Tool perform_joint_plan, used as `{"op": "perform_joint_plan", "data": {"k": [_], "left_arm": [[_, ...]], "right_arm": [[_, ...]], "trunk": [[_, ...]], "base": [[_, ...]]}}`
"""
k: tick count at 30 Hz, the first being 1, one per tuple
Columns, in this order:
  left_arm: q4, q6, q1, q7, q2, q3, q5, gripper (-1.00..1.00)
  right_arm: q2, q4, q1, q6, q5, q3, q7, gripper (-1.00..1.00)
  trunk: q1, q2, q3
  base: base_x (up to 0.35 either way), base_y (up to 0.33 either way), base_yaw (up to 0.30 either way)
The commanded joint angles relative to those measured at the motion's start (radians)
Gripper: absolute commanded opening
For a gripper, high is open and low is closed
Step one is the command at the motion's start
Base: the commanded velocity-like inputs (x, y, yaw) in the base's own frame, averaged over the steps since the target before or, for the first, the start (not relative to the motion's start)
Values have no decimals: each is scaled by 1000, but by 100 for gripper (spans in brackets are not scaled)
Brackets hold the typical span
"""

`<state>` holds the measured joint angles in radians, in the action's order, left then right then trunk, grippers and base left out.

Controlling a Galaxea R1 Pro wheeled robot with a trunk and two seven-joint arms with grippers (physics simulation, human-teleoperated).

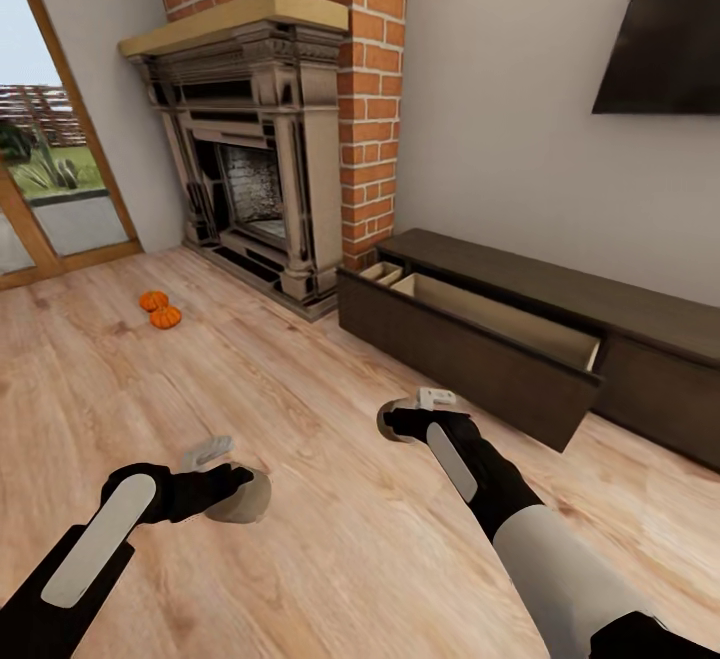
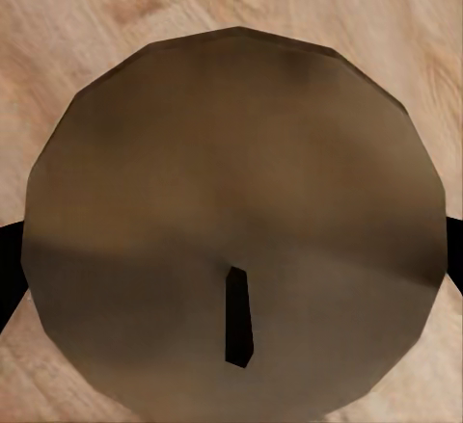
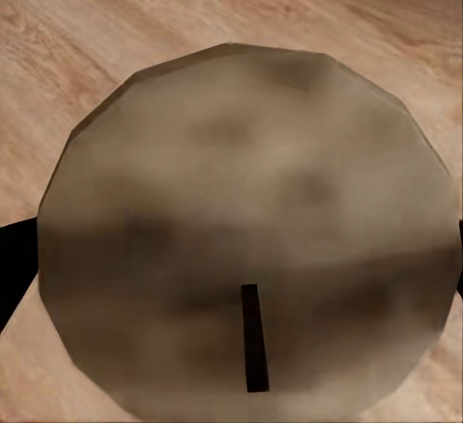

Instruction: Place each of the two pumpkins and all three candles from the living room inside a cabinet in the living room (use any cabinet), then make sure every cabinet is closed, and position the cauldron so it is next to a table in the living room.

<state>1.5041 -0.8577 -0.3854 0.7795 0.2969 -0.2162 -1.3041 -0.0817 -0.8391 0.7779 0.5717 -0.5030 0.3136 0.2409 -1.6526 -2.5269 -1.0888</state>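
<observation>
Two orange pumpkins point(image 1: 153, 300) point(image 1: 166, 317) lie touching on the wood floor in front of the fireplace, far from both arms. My left gripper point(image 1: 238, 492) is shut on a brown candle point(image 1: 247, 501) low over the floor; the left wrist view looks down on that candle's top point(image 2: 231, 221) and black wick. My right gripper point(image 1: 393, 425) is shut on a second candle point(image 1: 383, 427), whose top point(image 3: 246, 230) faces the right wrist camera. The long dark-brown cabinet point(image 1: 560, 284) stands along the right wall with one drawer point(image 1: 480, 344) pulled open just beyond the right gripper. The cauldron, the table and a third candle are out of view.
A brick fireplace point(image 1: 260, 159) with a wooden mantel stands at the back. A glass door point(image 1: 50, 189) is at the far left and a dark screen point(image 1: 665, 29) hangs on the right wall. The open drawer juts out over the floor.
</observation>
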Motion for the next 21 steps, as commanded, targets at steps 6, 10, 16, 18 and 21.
{"op": "perform_joint_plan", "data": {"k": [6,10,16,18,21], "left_arm": [[1,2,-1,10,1,-2,-11,-100],[1,2,-1,11,0,-3,-10,-100],[1,2,-1,11,0,-2,-10,-100],[1,2,-1,11,-1,-2,-10,-100],[0,2,-1,12,0,-2,-10,-100]], "right_arm": [[0,-2,0,2,-11,2,9,-100],[0,-2,0,2,-11,2,9,-100],[0,-2,0,2,-11,2,9,-100],[0,-2,0,1,-11,2,9,-100],[0,-2,0,2,-11,2,9,-100]], "trunk": [[0,0,-1],[0,0,-1],[0,0,-1],[0,0,-1],[0,0,-1]], "base": [[268,228,282],[268,227,285],[268,224,285],[268,224,285],[268,224,285]]}}
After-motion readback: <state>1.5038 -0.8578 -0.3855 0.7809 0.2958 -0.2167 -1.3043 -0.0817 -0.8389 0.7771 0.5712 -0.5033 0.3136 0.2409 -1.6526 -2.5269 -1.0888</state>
